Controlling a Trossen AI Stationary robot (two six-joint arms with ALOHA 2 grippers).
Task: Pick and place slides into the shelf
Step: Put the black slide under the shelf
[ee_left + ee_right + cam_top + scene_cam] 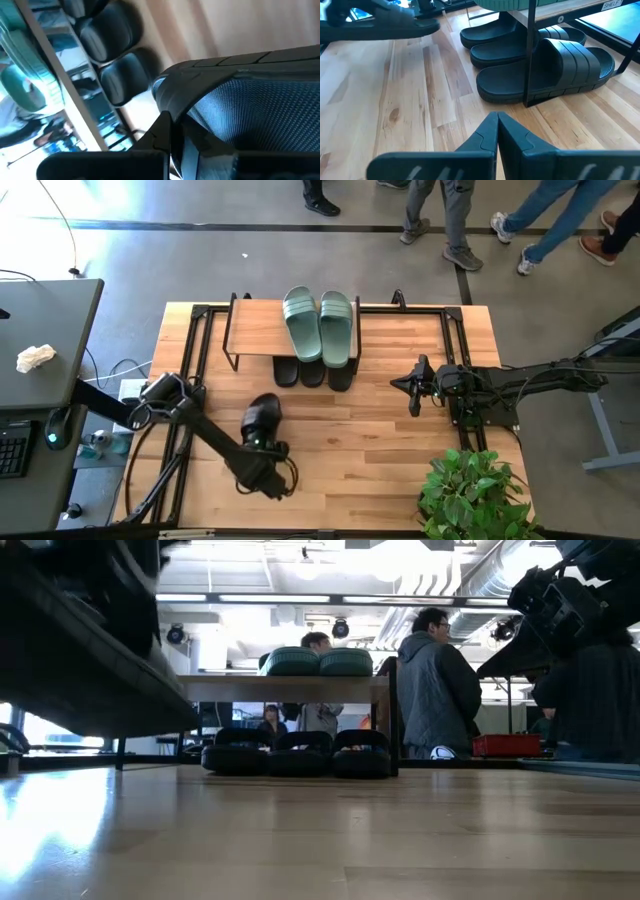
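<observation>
High view, left to right: left gripper (pixel 262 442) clamps the fourth black slide (pixel 262 418) over the tabletop. Judged light, flexible rubber (edge grip suits). Shelf (pixel 252 327) carries the green pair (pixel 320 323); right gripper (pixel 414 393) closed, empty.

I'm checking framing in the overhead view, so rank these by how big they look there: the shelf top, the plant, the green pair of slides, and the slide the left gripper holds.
1. Shelf top and plant: similar, unsure which is larger.
2. Green pair.
3. Held slide in the left gripper, though it is lifted nearer the camera, so it looks somewhat larger than it is.
</observation>
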